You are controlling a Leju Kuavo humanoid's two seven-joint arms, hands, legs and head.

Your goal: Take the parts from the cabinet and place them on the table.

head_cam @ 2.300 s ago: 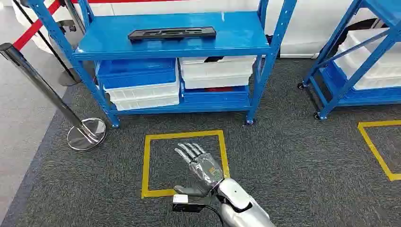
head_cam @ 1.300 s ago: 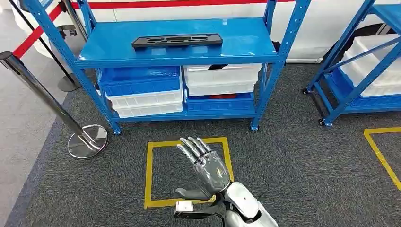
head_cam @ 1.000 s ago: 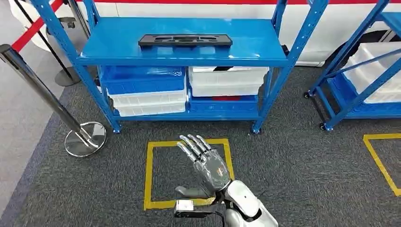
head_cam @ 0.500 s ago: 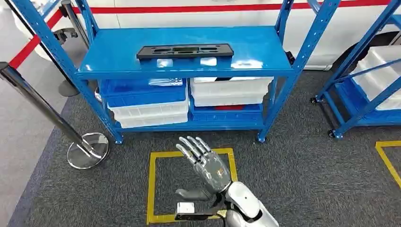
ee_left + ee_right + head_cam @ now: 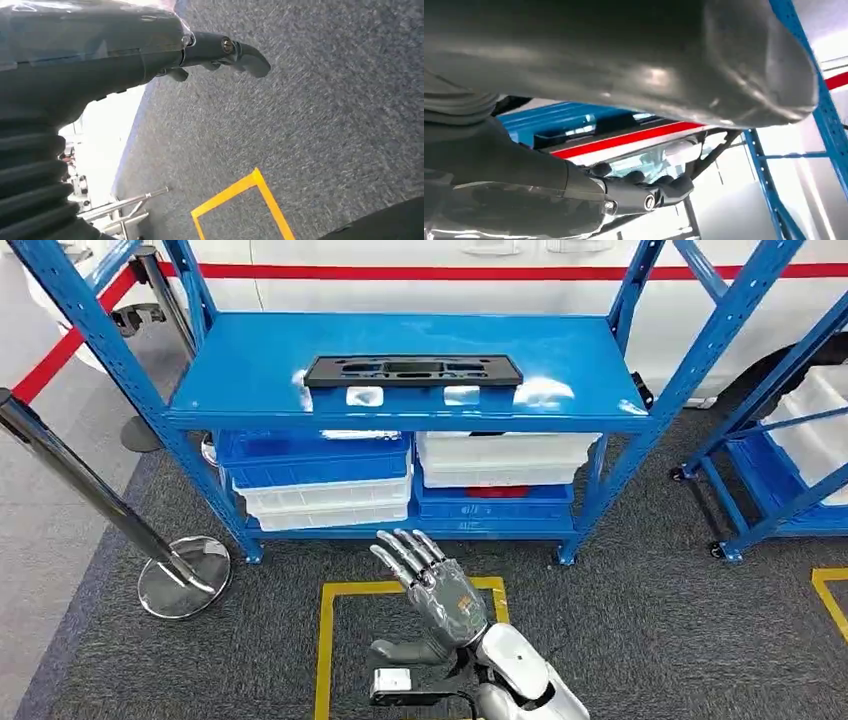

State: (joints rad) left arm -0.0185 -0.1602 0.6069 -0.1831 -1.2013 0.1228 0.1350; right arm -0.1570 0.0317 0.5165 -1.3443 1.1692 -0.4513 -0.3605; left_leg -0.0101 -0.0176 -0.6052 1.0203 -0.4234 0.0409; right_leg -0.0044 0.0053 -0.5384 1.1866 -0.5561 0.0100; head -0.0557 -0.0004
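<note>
Head view, part: we see the long flat black plastic part with cut-outs (image 5: 413, 370) lying on the top shelf of the blue metal shelving cabinet (image 5: 590, 360), well apart from both hands.
Head view, right hand: our right hand (image 5: 435, 592) is raised over the grey carpet floor (image 5: 640, 630), fingers spread and straight, thumb out to the side; it holds nothing and touches nothing.
Head view, below the shelf: blue and white plastic crates (image 5: 320, 475) sit stacked on the lower shelf; a yellow tape square (image 5: 330, 640) marks the floor under the hand.
Left wrist view, left hand: our left hand (image 5: 150, 55) hangs over the carpet with its dark fingers (image 5: 240, 52) extended, gripping nothing.
Right wrist view, right hand: fingers (image 5: 659, 190) stretched out, nothing held.
</note>
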